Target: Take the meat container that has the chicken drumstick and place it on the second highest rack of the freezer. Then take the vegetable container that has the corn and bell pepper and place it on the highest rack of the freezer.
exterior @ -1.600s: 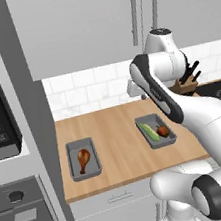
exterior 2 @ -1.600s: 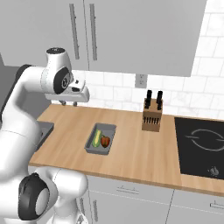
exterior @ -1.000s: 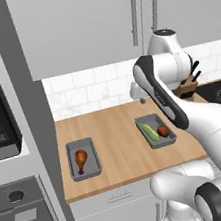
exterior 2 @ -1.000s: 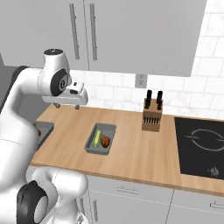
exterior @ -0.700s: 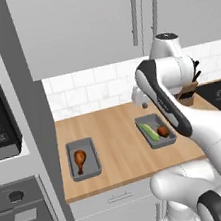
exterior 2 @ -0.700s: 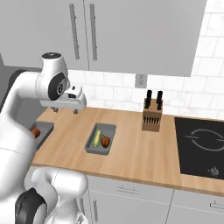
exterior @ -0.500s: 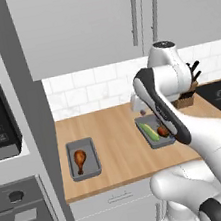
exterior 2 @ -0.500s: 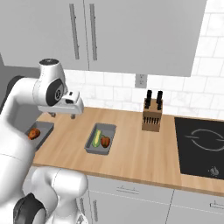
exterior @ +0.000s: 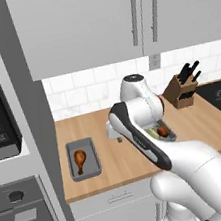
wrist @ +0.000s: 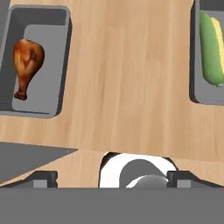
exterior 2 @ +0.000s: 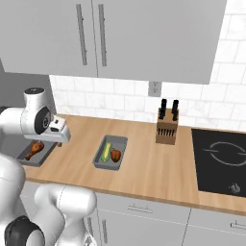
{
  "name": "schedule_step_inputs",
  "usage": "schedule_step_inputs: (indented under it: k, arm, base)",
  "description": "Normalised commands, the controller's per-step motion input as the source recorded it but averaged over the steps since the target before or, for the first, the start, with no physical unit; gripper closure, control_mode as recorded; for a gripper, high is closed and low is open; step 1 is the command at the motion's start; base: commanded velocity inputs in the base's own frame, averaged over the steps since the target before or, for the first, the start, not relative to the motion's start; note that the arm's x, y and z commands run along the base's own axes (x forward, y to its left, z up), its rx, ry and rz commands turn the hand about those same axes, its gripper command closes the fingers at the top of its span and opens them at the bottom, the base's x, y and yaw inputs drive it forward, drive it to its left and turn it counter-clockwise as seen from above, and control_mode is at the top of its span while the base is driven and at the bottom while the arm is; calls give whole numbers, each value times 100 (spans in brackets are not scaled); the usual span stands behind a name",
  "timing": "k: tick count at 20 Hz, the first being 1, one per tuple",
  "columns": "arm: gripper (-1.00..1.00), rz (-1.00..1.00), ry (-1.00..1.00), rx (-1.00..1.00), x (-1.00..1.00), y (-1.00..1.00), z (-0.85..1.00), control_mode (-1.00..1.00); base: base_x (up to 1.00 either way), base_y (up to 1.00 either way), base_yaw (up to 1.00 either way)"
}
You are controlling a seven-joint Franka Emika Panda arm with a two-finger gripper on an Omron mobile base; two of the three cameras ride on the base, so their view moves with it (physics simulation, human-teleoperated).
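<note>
The meat container [exterior: 81, 143] [exterior 2: 27, 161] [wrist: 42, 92] is a grey tray at the counter's left end, holding the brown chicken drumstick [exterior: 79, 159] [exterior 2: 33, 149] [wrist: 26, 58]. The vegetable container [exterior 2: 118, 140] [wrist: 194, 57] sits mid-counter with the corn [exterior 2: 105, 151] [wrist: 211, 47] and the red bell pepper [exterior 2: 116, 155] [exterior: 162, 131]; in the left base view the arm hides most of it. My gripper [exterior: 114, 133] [exterior 2: 58, 141] [wrist: 112, 177] hangs open above bare wood between the two trays, nearer the meat container, holding nothing. The freezer is out of view.
A wooden knife block [exterior: 183, 91] [exterior 2: 166, 126] stands near the back wall right of the trays. A black cooktop [exterior 2: 218, 161] lies at the far right. An oven stack [exterior: 7, 149] borders the counter's left end. White wall cabinets [exterior 2: 110, 33] hang overhead.
My arm has swung left and lower, from over the vegetable container to the wood between the trays. The gripper stayed open. Both trays stayed put.
</note>
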Motion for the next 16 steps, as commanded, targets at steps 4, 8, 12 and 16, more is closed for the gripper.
schedule_step_inputs:
  k: [4, 8, 12, 16]
  arm:
    - [-100, -4, 10, 2, 57, 72, -40, -100]
    - [-100, 0, 3, 11, 100, 17, -23, -100]
    - [-100, 0, 9, 12, 64, 2, -31, -100]
    - [-100, 0, 21, 1, -13, 0, -13, -100]
  base:
    - [0, 0, 0]
    - [0, 0, 0]
    - [0, 0, 0]
    - [0, 0, 0]
